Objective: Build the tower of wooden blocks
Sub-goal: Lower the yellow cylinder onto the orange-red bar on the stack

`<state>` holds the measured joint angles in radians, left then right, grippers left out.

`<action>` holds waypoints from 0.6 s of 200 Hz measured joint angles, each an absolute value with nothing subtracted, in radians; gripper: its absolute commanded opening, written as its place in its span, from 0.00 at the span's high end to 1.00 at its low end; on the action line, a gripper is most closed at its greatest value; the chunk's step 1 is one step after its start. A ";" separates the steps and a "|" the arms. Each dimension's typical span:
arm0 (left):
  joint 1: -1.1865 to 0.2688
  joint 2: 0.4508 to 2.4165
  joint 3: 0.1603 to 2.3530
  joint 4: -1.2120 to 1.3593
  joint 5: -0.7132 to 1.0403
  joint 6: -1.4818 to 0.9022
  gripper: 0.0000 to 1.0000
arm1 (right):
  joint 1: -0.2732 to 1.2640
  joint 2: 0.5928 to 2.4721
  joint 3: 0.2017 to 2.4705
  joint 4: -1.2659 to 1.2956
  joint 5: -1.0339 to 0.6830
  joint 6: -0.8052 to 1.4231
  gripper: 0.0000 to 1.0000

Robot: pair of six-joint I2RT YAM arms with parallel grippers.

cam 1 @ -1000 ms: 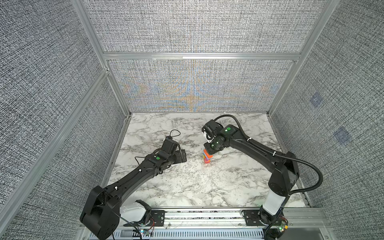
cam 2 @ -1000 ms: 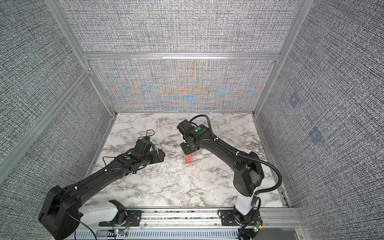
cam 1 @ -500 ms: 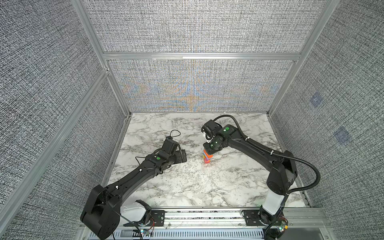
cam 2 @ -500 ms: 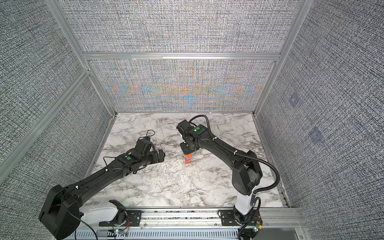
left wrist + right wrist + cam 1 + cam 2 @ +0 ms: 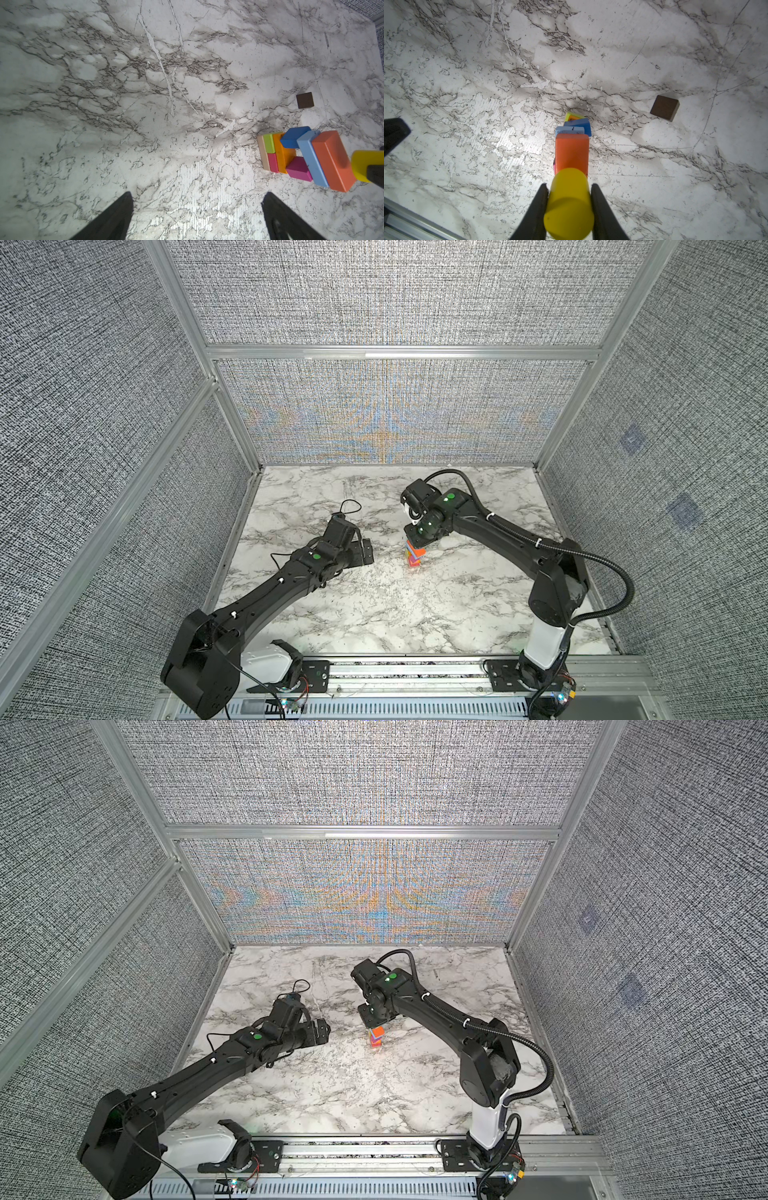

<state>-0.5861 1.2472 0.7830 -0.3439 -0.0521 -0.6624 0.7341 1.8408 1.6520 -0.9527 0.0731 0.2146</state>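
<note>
The tower (image 5: 414, 556) (image 5: 376, 1039) stands mid-table, a narrow stack of wood blocks: tan, green, pink, orange, magenta and blue pieces with an orange slab (image 5: 572, 153) (image 5: 332, 160) on top. My right gripper (image 5: 569, 187) (image 5: 417, 536) is directly over it, shut on a yellow cylinder (image 5: 569, 205) (image 5: 366, 166) held upright at the slab's top face; whether they touch I cannot tell. A dark brown block (image 5: 665, 107) (image 5: 304, 100) lies alone on the marble beyond the tower. To the tower's left my left gripper (image 5: 198, 194) (image 5: 368, 552) hangs open and holds nothing.
The marble table (image 5: 374, 614) is boxed in by grey fabric walls on aluminium posts (image 5: 232, 418). A metal rail (image 5: 415, 668) runs along the front edge. One left finger (image 5: 394, 133) shows at the edge of the right wrist view.
</note>
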 measured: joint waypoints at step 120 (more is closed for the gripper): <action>-0.586 1.247 0.783 -0.344 -0.052 -0.662 0.01 | 0.734 1.858 1.657 -0.953 0.073 0.214 0.75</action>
